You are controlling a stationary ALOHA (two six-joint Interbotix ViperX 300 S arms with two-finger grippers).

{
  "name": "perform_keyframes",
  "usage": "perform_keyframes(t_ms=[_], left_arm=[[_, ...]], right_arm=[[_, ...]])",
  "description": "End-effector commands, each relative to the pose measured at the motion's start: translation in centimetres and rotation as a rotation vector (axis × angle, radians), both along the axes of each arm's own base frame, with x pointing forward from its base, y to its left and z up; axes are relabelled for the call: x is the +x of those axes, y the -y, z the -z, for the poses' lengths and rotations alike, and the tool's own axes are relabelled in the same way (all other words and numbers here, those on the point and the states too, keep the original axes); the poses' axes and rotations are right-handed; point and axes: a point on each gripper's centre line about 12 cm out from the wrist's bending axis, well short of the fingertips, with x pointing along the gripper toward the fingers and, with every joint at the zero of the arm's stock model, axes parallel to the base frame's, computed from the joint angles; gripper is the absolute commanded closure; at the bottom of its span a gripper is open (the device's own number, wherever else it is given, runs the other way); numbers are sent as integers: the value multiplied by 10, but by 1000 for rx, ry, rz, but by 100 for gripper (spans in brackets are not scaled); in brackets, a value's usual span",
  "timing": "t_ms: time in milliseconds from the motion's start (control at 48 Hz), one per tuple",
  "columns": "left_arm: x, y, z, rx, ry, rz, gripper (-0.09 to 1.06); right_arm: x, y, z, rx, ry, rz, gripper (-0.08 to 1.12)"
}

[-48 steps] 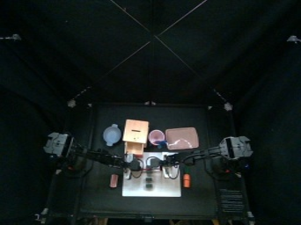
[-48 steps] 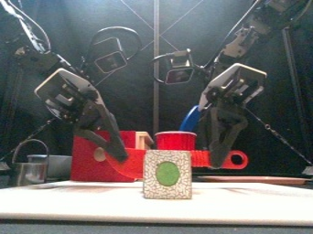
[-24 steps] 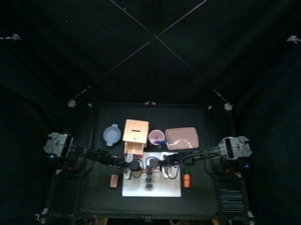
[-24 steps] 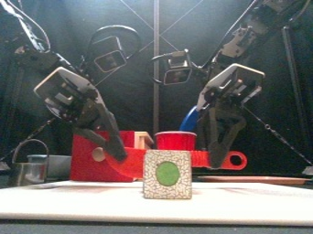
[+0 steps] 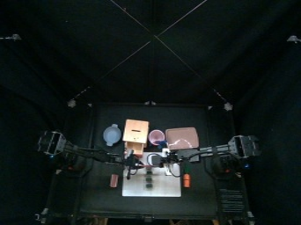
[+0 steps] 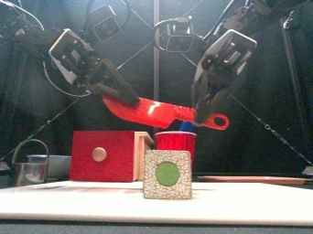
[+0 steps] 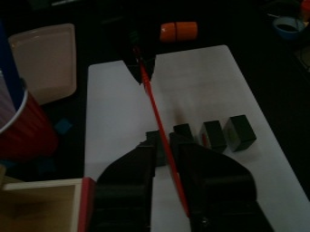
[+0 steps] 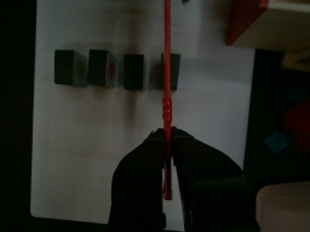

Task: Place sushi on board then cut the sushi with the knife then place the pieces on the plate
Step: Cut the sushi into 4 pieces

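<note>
Nearest you, lower middle of the front view, the sushi roll [image 6: 167,175] stands on the white board [image 6: 73,201], likely light and tippy, so pinch its flat sides, while above it the left gripper [image 6: 121,95] and right gripper [image 6: 204,102] both clench the stiff, slick-looking red knife [image 6: 153,111].

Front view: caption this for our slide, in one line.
Left hand and right hand hold the red knife above the sushi.

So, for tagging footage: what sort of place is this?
Probably a robot lab booth: black curtain, left gripper and right gripper holding a red knife over sushi pieces on a white board.
</note>
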Motion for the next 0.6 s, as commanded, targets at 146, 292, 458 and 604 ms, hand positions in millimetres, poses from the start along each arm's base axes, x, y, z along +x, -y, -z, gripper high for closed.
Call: perform_keyframes(t_ms=[146,292,458,604], left_arm=[[1,-1,-31,57,157,17,11],[-5,-4,-33,29,179,-17,12],[-8,-4,-31,27,205,-22,12],[-8,-4,-31,40,223,-15,12]], right_arm=[[-17,-2,-10,56,-15,27,69],[-48,-7,-16,286,-125,185,69],[-93,-9,-18,509,-197,450,69],[-128,-11,-20,722,-192,759,68]])
